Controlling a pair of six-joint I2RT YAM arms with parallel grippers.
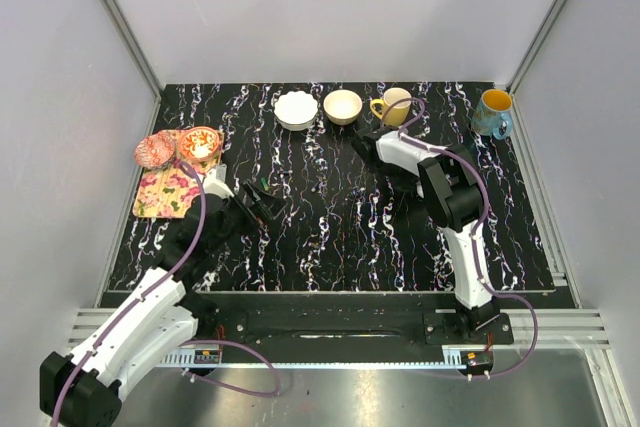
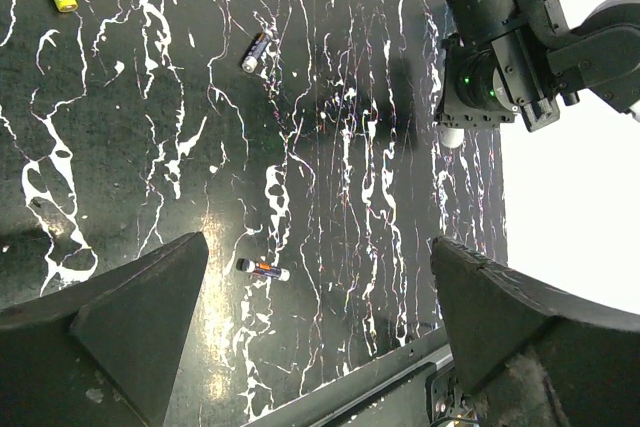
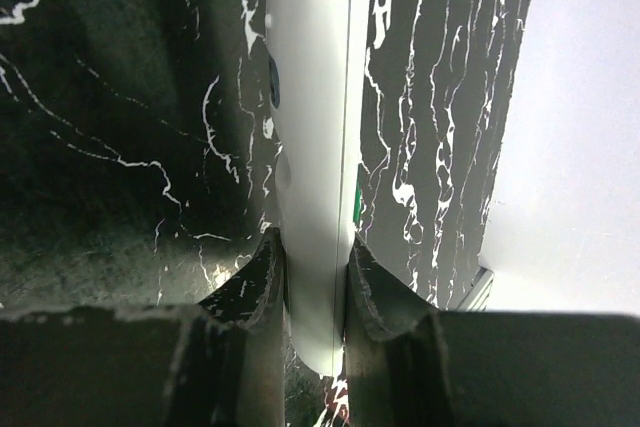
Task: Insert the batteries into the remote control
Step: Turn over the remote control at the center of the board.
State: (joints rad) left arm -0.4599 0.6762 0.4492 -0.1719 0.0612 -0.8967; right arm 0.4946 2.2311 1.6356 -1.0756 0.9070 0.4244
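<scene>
Right hand (image 3: 315,277) grasps the remote (image 3: 305,97) edge-on; hold that pinch steady. Left hand (image 2: 318,247), spread wide, should drop squarely over the near battery (image 2: 263,268) (jaws astride its length).

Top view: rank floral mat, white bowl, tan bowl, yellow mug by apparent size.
1. floral mat
2. white bowl
3. tan bowl, barely smaller than the white one; nearly a tie
4. yellow mug, smallest
</scene>
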